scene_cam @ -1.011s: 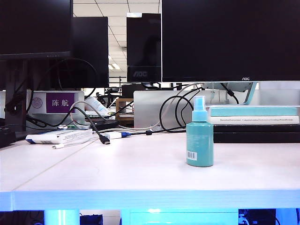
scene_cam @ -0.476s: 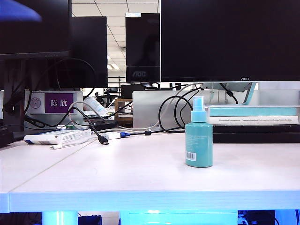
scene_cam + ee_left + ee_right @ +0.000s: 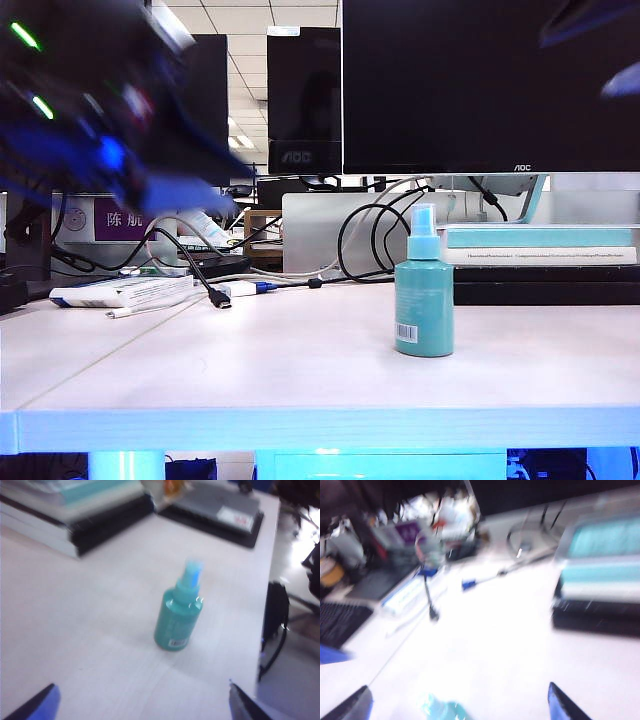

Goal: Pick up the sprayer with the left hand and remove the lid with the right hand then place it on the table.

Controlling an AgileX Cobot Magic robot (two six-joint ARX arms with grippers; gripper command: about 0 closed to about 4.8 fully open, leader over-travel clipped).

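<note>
Sprayer point(image 3: 424, 291) stood upright on table point(image 3: 250, 370), right of centre in ext. view, barcode label facing camera, nothing touching it. Lid point(image 3: 424, 219) appeared on over pale nozzle; too blurred in wrist views to confirm. Behind sprayer at approx 2 o'clock lay a stack of books point(image 3: 540, 248); cables point(image 3: 370, 235) trailed at 11 o'clock. Left hand point(image 3: 150, 150) was a blur at 10 o'clock from sprayer, well apart and above table; left wrist view showed its fingertips point(image 3: 35, 707) spread wide, nothing between them, sprayer ahead. Right hand point(image 3: 600, 45) showed only as a smear at 1 o'clock, high; fingertips point(image 3: 565, 702) likewise wide apart and empty. Judgement: no step complete; pick-up, lid removal, set-down all outstanding.
</note>
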